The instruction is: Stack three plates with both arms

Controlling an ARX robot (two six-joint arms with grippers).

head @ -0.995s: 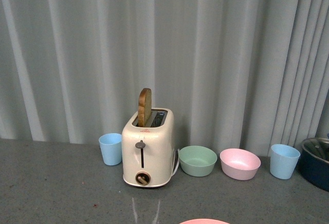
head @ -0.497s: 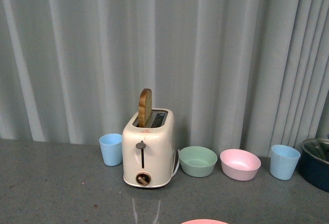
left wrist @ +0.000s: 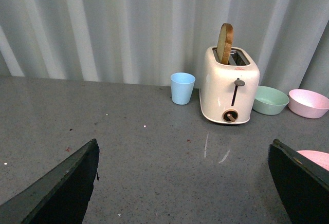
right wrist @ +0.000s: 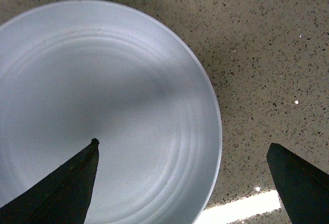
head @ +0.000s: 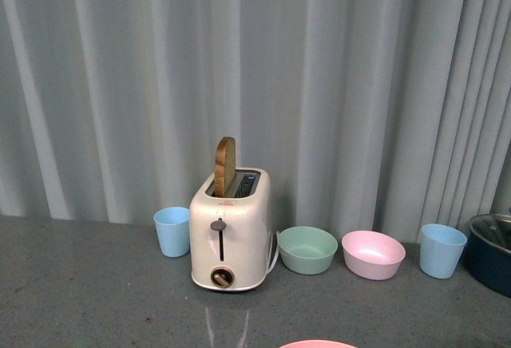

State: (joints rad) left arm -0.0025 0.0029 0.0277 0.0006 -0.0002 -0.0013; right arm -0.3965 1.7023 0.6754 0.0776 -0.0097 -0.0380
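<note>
A large round matte light blue plate (right wrist: 103,106) lies flat on the speckled grey counter (right wrist: 267,49). The right pincer (right wrist: 182,144) is held wide above it, with one finger over the plate's inside and the other beyond the rim. The left pincer (left wrist: 182,142) is likewise spread wide and empty, and a round matte pink plate (left wrist: 314,158) is seen only by its edge nearby. If the rim were caught too shallowly, the plate could be tipped or pushed sliding across the counter.
</note>
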